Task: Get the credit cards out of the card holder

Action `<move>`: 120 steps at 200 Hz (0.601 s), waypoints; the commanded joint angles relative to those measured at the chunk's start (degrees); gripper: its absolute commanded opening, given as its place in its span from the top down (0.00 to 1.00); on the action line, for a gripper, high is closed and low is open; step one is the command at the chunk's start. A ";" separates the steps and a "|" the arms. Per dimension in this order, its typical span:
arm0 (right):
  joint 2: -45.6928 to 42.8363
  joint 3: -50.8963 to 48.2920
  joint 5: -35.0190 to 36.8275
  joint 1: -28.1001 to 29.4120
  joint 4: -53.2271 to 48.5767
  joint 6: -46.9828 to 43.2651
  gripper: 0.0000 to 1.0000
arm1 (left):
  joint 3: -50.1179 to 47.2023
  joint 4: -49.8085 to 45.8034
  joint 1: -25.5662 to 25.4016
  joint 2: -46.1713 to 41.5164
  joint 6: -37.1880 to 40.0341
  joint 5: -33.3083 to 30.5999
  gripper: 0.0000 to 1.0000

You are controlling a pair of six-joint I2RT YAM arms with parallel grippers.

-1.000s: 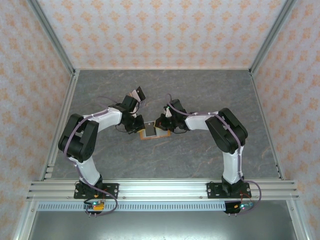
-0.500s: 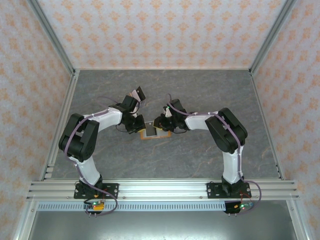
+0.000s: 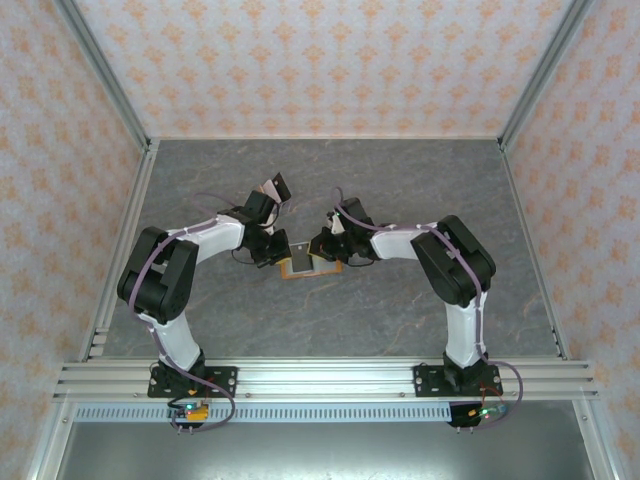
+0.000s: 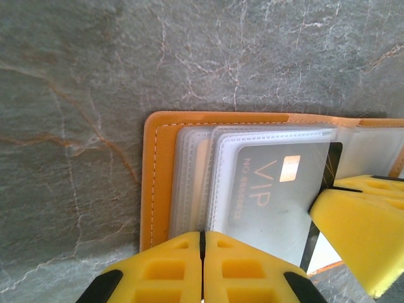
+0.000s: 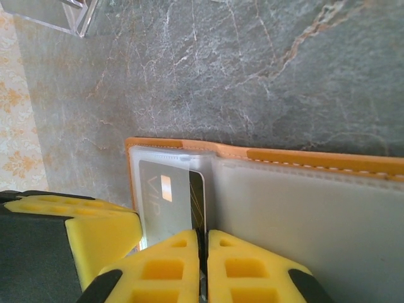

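The card holder (image 3: 305,267) lies open on the grey table between my two grippers, its orange rim (image 4: 161,177) framing a stack of clear sleeves. A black credit card (image 4: 268,189) marked VIP sits in the top sleeve, and its bare black edge (image 5: 197,202) pokes out toward the holder's middle. My right gripper (image 5: 203,243) is shut on that bare edge. At the holder's left end, my left gripper (image 4: 202,243) is shut with its tips down on the near edge of the sleeves. The right arm's yellow fingertip (image 4: 360,227) shows beside the card.
A small clear stand (image 3: 272,187) sits behind the left gripper, and its corner (image 5: 57,16) shows again in the right wrist view. Patterned walls and metal posts close in the table on three sides. A rail (image 3: 320,375) runs along the near edge.
The right gripper nudged slightly left and came back. The holder and the left arm have stayed where they were.
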 commanded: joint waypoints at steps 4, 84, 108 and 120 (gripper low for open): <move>-2.25 -1.33 2.23 -0.80 -1.14 -1.93 0.92 | -0.43 -2.37 0.02 1.85 0.79 -3.31 0.93; -5.93 -3.78 4.33 -2.16 -1.23 -3.24 0.93 | -0.19 -2.09 -0.02 1.01 0.75 -2.62 0.94; -6.61 -4.02 4.95 -2.11 -1.44 -3.71 0.93 | 0.39 -1.96 0.00 -0.61 0.84 -2.07 0.94; -6.29 -3.85 4.53 -2.18 -1.48 -3.67 0.93 | 0.43 -1.07 -0.01 -1.86 0.84 -1.22 0.93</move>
